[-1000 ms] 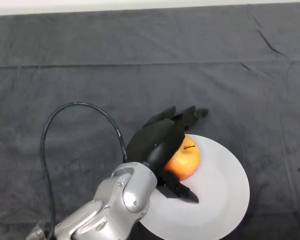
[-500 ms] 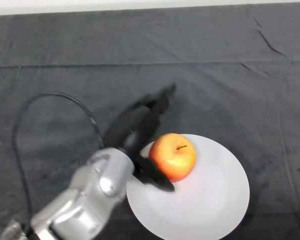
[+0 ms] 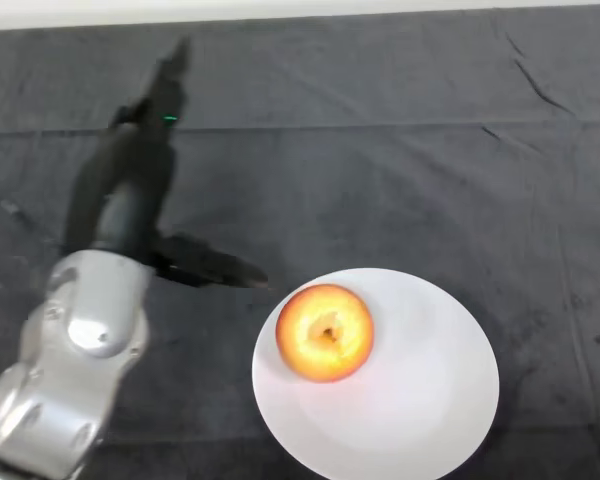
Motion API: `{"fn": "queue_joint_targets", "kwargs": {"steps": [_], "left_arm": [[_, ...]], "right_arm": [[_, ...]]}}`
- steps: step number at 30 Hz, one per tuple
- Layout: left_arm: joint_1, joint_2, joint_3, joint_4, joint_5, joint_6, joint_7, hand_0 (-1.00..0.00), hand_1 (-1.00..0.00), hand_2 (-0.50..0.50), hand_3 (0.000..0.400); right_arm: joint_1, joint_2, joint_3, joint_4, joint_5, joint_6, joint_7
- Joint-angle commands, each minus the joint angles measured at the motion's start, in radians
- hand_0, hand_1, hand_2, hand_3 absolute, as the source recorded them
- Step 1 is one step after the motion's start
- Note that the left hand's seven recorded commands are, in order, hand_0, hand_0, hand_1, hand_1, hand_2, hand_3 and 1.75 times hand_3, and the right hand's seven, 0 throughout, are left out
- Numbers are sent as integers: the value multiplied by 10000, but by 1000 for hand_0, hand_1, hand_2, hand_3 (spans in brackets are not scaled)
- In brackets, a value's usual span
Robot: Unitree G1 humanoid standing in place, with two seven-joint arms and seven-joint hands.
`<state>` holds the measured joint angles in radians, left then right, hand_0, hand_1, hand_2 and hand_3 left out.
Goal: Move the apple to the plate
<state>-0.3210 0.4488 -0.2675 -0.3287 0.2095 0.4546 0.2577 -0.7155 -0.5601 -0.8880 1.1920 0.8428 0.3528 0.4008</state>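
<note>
- On plate point(image 3: 430, 400), left part: apple point(image 3: 324, 332), resting free
- Robot hand point(image 3: 130, 195) released, fingers straight, over table point(image 3: 400, 170), well apart from apple

Left arm reaching up the left side, hand spread open.

The silver-grey left arm point(image 3: 75, 350) is rising from the lower left corner and angling toward the far edge. Its black hand point(image 3: 130, 195) is moving above the table with the fingers point(image 3: 168, 85) stretching straight ahead, while the thumb point(image 3: 212, 264) is sticking out sideways to the right, holding nothing.
</note>
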Motion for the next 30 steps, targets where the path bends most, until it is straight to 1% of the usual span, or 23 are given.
{"fn": "queue_joint_targets", "kwargs": {"steps": [1,8,10,11,18,23,30], "left_arm": [[394,358,619,-150,-128,-427,310,0,0,0,0],[1049,271,2413,838,-586,-2059,1117,0,0,0,0],[1127,188,2739,1091,-641,-2353,1342,0,0,0,0],[1212,172,2998,1270,-718,-2596,1456,0,0,0,0],[1673,144,4450,2670,-1216,-4173,1978,0,0,0,0],[1743,88,5276,4041,-1525,-5224,2322,0,0,0,0],[1468,132,6203,6313,-2025,-6549,2531,0,0,0,0]], "right_arm": [[39,-113,-181,-12,156,-62,16],[49,-99,-175,-42,154,-63,6],[52,-95,-174,-50,153,-64,3],[54,-93,-173,-55,153,-64,1],[63,-82,-167,-82,151,-64,-9],[68,-77,-165,-95,151,-63,-15],[69,-78,-164,-99,152,-60,-19]]}}
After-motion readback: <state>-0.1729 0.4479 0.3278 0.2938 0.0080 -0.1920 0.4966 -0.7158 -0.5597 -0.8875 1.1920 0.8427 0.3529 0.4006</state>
